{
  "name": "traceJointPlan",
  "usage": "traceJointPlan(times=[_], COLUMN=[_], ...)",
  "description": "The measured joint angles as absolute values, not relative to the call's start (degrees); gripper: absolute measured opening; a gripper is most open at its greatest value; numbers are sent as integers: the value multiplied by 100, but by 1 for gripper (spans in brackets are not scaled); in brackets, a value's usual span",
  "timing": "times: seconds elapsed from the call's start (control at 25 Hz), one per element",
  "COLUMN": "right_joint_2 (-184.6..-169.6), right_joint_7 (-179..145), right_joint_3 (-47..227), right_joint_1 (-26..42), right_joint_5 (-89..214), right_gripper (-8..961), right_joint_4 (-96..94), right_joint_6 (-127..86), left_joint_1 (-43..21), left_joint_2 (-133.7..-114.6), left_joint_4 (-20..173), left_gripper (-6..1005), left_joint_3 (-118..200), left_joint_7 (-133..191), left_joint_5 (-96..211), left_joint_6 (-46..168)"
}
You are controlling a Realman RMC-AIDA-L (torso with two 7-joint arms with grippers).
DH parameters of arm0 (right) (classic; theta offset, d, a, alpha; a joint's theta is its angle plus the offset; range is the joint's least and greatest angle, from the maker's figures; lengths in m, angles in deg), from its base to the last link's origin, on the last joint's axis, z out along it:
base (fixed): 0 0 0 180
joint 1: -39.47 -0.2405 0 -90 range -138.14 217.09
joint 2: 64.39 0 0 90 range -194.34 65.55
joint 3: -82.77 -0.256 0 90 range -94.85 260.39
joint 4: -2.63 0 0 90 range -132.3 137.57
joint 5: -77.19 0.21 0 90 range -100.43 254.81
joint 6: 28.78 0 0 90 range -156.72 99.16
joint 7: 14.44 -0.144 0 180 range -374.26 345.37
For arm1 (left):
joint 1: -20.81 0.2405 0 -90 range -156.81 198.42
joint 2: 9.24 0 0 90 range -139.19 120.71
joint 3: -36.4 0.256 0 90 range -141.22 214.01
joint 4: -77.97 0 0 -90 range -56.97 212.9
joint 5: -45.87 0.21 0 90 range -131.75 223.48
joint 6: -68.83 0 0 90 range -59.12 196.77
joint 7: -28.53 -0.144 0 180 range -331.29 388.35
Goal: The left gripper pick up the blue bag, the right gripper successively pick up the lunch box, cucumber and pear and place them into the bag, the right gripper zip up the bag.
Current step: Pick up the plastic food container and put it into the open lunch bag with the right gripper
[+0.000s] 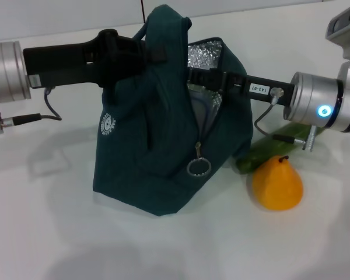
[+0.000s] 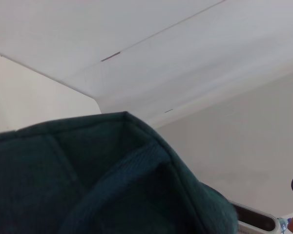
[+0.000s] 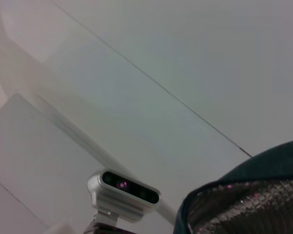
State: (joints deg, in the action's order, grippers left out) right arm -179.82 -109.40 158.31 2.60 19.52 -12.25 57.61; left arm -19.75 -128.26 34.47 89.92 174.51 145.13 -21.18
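Observation:
The blue bag hangs upright with its base on the white table, and its top fabric is pinched in my left gripper. The bag's mouth gapes toward the right and shows silver foil lining. My right gripper reaches into that mouth from the right. Just under it, inside the opening, the lunch box shows a clear wall with a blue rim. The cucumber lies on the table right of the bag, under the right arm. The pear stands in front of it. Teal bag fabric fills the lower left wrist view.
A metal ring zipper pull dangles at the bag's front seam. The white table stretches around the bag, with a white wall behind. The left arm's wrist camera shows in the right wrist view.

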Motion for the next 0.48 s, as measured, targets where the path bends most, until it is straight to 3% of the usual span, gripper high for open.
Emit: traceJointPlan(times=[0.24,0.48], right_joint_2=[-17949,-17804], right_joint_7=[-10907,-10907], right_joint_3=[15827,15703], right_joint_1=[485,818], right_joint_5=[1900,1959], right_gripper=[97,349], right_joint_4=[-1530,-1745], right_joint_6=[5792,5847], left_joint_1=[-1918,-1907], left_joint_2=[-12828,-12816], left_joint_4=[3446,3446], left_gripper=[52,52], left_joint_3=[8992,8988], left_joint_7=[17444,17420], left_joint_5=[14504,14501], left_joint_6=[-2132,-2134])
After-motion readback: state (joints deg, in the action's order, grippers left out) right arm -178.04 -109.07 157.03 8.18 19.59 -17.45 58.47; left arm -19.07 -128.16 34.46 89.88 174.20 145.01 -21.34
